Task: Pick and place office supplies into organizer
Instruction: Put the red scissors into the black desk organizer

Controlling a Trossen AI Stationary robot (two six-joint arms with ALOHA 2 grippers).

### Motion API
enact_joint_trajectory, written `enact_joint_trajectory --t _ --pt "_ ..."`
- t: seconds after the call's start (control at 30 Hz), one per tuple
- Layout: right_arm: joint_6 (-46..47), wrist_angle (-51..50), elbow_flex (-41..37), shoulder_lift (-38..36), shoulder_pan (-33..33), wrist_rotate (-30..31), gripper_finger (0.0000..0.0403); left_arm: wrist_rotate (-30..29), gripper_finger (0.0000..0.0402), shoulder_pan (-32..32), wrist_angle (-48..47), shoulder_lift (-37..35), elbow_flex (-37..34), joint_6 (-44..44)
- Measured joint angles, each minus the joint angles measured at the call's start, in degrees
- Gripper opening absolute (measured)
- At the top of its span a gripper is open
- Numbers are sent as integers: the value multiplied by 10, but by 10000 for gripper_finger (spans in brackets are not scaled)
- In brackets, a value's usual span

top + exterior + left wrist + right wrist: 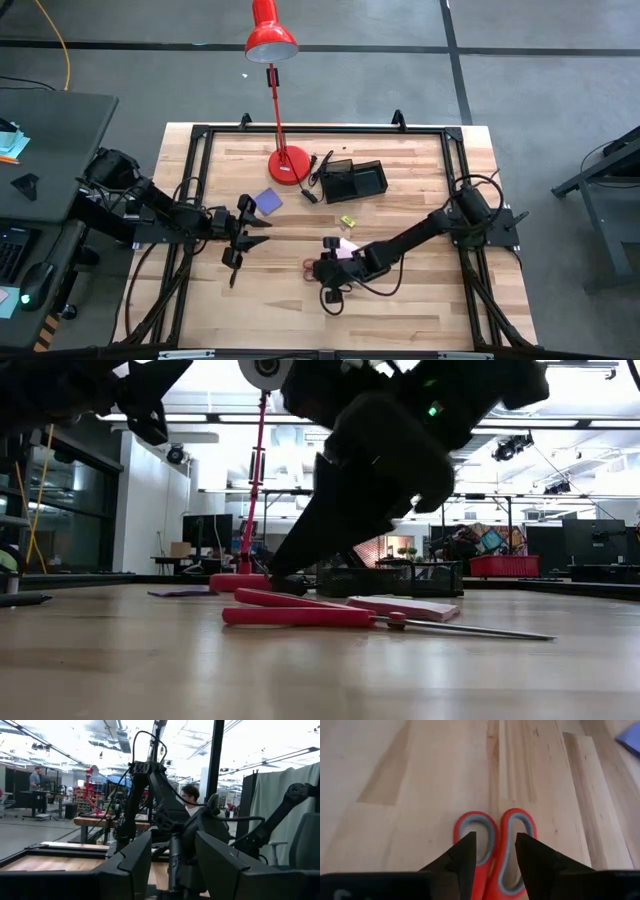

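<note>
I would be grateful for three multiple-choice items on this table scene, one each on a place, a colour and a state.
1. Where do the scissors lie?
A. in the organizer
B. on the table, below the right gripper
C. under the lamp

2. What colour are their handles?
A. red
B. green
C. black

3. How do the right gripper's fingers stand?
A. apart, over the handles
B. clamped on a pen
C. out of sight

Answers: 1 B, wood shows around them; 2 A, red loops with grey lining; 3 A, a gap shows between the fingers.

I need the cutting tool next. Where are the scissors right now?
The red-handled scissors lie flat on the table's near-centre, just under the right gripper, beside the pink note pad.
</note>
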Motion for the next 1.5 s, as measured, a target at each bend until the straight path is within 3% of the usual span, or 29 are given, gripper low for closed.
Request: enact_joint_trajectory --t 0.73,0.83,1.03,1.5 --pt "16 12 1 36 -25 -35 128 0 145 0 -9 0 0 0" --pt "26 -4 2 36 -25 -29 110 0 145 0 -9 0 0 0" --pt "43 -19 2 34 -29 -15 18 0 145 0 -9 0 0 0" --pt "-17 48 -1 28 -23 23 5 1 145 0 -4 0 0 11"
